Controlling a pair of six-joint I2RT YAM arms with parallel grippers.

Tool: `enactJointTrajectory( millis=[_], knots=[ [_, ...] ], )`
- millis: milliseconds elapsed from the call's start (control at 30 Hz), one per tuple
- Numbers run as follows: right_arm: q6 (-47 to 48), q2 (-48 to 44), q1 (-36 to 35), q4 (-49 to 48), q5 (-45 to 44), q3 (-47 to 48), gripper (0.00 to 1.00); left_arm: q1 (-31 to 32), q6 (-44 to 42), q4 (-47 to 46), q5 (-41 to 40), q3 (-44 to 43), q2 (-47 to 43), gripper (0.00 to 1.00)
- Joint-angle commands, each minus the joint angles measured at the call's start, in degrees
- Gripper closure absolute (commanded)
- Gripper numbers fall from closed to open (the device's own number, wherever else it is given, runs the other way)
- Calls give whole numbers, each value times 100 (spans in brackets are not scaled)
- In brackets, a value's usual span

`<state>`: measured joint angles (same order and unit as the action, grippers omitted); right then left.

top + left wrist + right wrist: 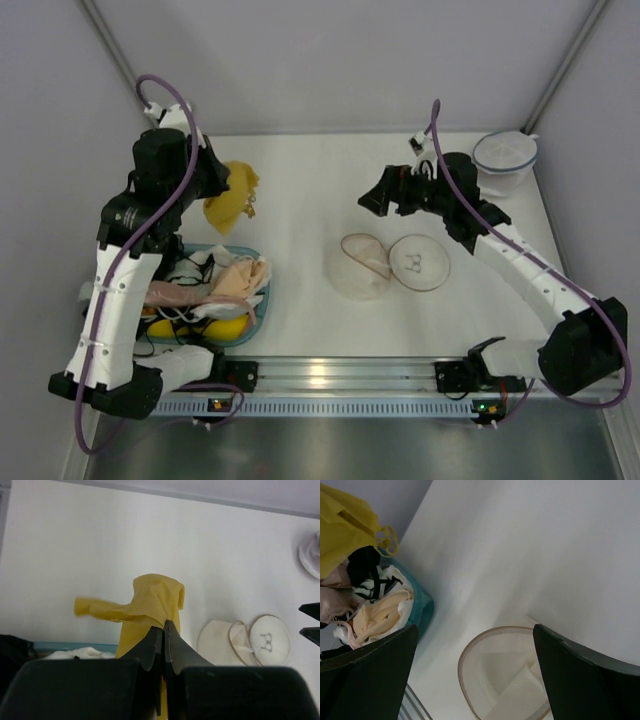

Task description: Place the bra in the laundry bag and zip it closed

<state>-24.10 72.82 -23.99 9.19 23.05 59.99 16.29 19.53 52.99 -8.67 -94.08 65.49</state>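
Observation:
My left gripper (164, 626) is shut on the mustard-yellow bra (150, 605) and holds it hanging above the table's left side, over the far end of the teal basket; it shows in the top view (232, 195) too. The laundry bag (362, 266) lies open in the middle of the table, its tan-rimmed lid (419, 262) with a small dark mark flipped to the right. My right gripper (372, 200) is open and empty, above and behind the bag. The right wrist view shows the bag's open rim (505, 675) below its fingers and the bra (345, 525) at the far left.
A teal basket (259, 305) at the left holds peach, pink, white and black garments and something yellow. A second round bag with a blue rim (504, 160) stands at the back right corner. Grey walls close the back and sides.

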Motion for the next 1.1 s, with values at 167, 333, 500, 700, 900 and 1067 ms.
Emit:
enactJointTrajectory(
  millis=[167,333,500,700,900,1067],
  knots=[
    [-332,382,-448,-1717,567,312,1,102,279,-1904,1491,162,86,100],
    [-175,663,-817,-2193,561,382,1,102,727,-2276,1465,268,270,100],
    [-77,997,-1081,-2254,543,716,1,102,1919,-2626,359,827,228,100],
    [-254,1331,-1327,-2011,-10,1163,1,111,3073,-3163,-1522,1630,-177,100],
    [528,1621,-2011,-1570,-924,1893,1,120,3803,-3137,-2639,2008,-371,100],
    [573,2105,-2408,-1929,-1118,2193,1,120,4120,-2883,-2895,1894,-196,100]
  ],
)
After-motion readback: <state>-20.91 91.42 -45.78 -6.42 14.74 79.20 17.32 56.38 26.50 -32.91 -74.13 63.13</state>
